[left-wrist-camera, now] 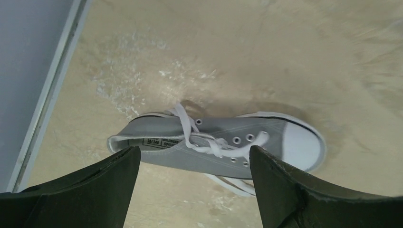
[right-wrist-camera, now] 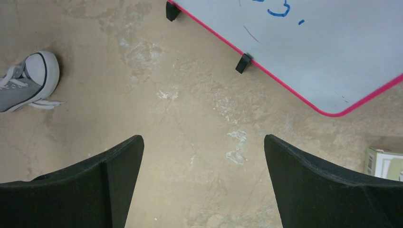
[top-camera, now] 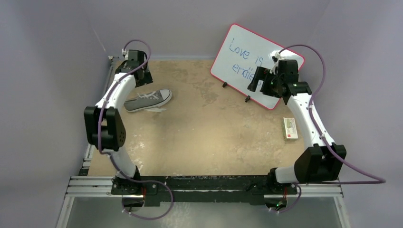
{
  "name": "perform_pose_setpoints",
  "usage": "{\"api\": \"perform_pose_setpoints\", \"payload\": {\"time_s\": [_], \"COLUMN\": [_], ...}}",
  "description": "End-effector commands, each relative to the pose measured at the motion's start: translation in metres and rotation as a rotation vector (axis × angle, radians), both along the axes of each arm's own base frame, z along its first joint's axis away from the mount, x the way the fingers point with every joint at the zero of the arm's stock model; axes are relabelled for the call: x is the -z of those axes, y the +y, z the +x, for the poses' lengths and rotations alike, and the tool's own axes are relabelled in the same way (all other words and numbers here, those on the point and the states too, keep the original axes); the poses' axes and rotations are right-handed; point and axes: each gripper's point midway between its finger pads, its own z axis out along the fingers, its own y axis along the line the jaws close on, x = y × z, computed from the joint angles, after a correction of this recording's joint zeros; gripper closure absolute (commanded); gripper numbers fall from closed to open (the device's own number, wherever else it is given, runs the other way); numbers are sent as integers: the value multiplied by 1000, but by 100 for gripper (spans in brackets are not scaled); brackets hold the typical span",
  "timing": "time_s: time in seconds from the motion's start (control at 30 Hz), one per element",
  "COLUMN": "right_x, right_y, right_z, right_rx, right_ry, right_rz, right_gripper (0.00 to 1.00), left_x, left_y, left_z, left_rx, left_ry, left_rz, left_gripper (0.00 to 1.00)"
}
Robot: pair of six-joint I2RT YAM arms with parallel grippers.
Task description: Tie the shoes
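I see a grey sneaker (top-camera: 148, 100) at ten o'clock with white laces (left-wrist-camera: 188, 126) and toe cap (left-wrist-camera: 302, 142), a red-edged whiteboard (top-camera: 237, 61) bearing blue writing (top-camera: 240, 51), and a mottled tan tabletop (top-camera: 204, 133).

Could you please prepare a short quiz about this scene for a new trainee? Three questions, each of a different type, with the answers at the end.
1. True or false: the laces of the sneaker are already tied in a bow.
2. Which thing with a red rim stands on the table? A) a whiteboard B) a mug C) a lamp
3. Fill in the missing word: the left end effector and the right end effector are both ____ and hold nothing.

Key
1. False: the laces lie loose.
2. A
3. open
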Motion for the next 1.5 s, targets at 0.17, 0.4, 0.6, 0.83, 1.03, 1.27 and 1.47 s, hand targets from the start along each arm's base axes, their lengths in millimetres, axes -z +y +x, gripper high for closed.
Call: {"api": "perform_pose_setpoints", "payload": {"time_s": [0.17, 0.4, 0.6, 0.83, 1.03, 1.27, 1.47], "right_x": [-2, 2, -2, -15, -17, -4, 26], "right_y": [22, 30, 35, 40, 44, 61, 124], "right_z": [25, 36, 37, 33, 23, 5, -12], "right_rx": [-160, -209, -239, -256, -265, -324, -563], "right_ry": [-44, -38, -54, -79, -82, -43, 22], "right_rz": [77, 102, 122, 147, 171, 211, 101], "right_gripper": [1, 1, 1, 1, 1, 1, 1], "left_x": [63, 88, 116, 112, 86, 68, 44], "left_y": [51, 74, 75, 8, -51, -191, -143], "left_z": [16, 16, 11, -14, -48, -85, -88], "left_rx": [-72, -103, -63, -31, -9, 191, 189], "left_ry": [234, 323, 391, 299, 222, 197, 135], "left_rz": [-13, -58, -269, -658, -847, -995, -707], "left_gripper": [21, 23, 25, 31, 30, 29, 25]}}
